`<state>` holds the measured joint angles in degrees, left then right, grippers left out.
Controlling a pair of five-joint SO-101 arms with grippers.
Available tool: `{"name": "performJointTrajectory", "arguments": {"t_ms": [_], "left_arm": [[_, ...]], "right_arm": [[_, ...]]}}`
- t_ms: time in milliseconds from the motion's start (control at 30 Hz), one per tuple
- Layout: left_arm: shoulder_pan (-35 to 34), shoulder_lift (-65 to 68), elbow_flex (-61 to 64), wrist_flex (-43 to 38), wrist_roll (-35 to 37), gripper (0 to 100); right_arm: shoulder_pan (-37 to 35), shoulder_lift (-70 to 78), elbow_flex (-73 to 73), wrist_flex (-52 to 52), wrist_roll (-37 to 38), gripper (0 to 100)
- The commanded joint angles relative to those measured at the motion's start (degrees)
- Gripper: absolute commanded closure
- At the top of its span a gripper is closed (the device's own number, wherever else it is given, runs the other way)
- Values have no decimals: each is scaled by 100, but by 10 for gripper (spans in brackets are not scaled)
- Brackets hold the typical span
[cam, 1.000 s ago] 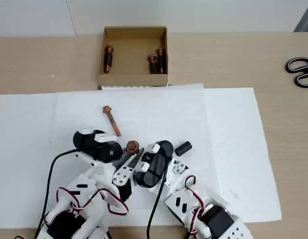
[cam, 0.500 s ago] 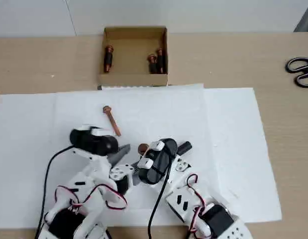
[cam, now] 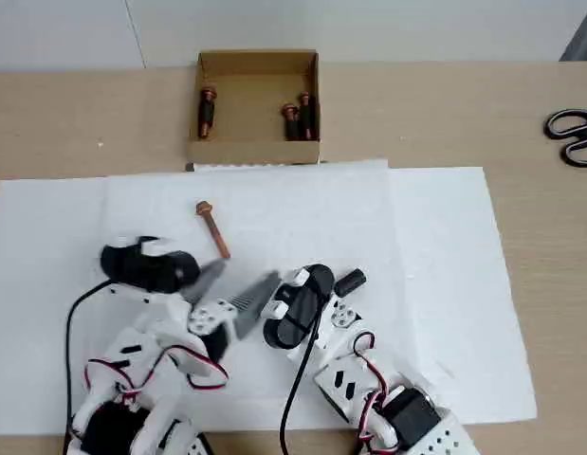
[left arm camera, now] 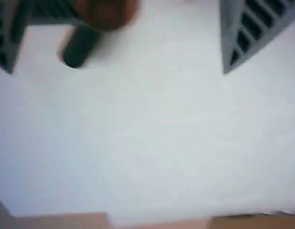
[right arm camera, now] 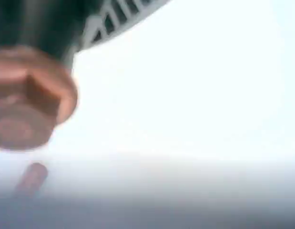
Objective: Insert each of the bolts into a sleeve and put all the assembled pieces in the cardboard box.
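Left end effector point(cam: 247, 274) gapes empty, right end effector point(cam: 277, 308) clamps one bolt point(right arm camera: 28, 109); one loose bolt point(cam: 213, 230), one sleeve point(cam: 350, 282), three boxed pieces point(cam: 207, 112) point(cam: 291, 121) point(cam: 305, 114).

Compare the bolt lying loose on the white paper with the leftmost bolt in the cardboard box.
The loose bolt has a bare copper shank; the boxed bolt wears a black sleeve on its shank. The loose bolt lies slanted on the white paper; the boxed bolt lies inside the cardboard box, roughly parallel to its side walls. Both have copper-coloured heads.
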<state>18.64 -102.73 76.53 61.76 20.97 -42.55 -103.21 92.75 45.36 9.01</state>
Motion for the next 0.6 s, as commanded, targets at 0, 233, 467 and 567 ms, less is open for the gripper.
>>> {"name": "performJointTrajectory", "arguments": {"t_ms": [0, 233, 467, 567], "left_arm": [[-598, -44, -242, -26, -149, 878], [-1046, -44, 92, 0, -299, 994], [-1301, -44, 927, 44, -1407, 994], [-1345, -44, 954, 88, -1380, 994]], "right_arm": [[207, -66, -88, -277, -9, 997], [1147, -13, 0, -752, -387, 997], [2158, 13, -571, 48, -1653, 997], [2202, 259, -914, 312, -1873, 997]]}}
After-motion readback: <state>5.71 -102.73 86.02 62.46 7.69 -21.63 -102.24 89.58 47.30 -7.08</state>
